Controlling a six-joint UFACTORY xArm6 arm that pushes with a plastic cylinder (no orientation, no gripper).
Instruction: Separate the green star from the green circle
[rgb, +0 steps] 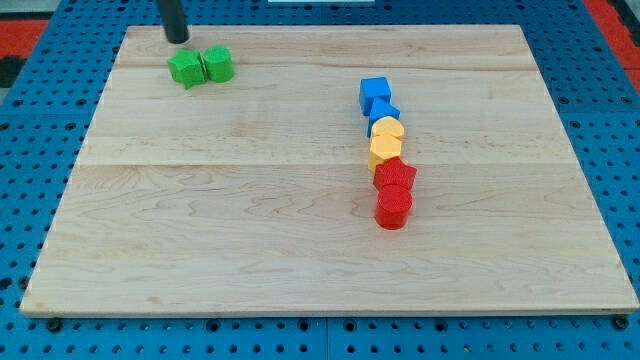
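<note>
Red cylinder nearest, green star touching green circle, my tip just above

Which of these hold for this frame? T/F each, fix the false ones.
1. The green star and the green circle touch each other. True.
2. My tip sits between the two green blocks. False: it is just above the green star, toward the view's top, not between them.
3. The blue, yellow and red blocks form a column at the view's right of centre. True: blue cube on top, red cylinder at the bottom.
4. The green pair lies near the view's bottom edge. False: it lies near the top left of the wooden board.
5. A yellow block touches the green circle. False: the yellow blocks are in the column, far from it.
</note>
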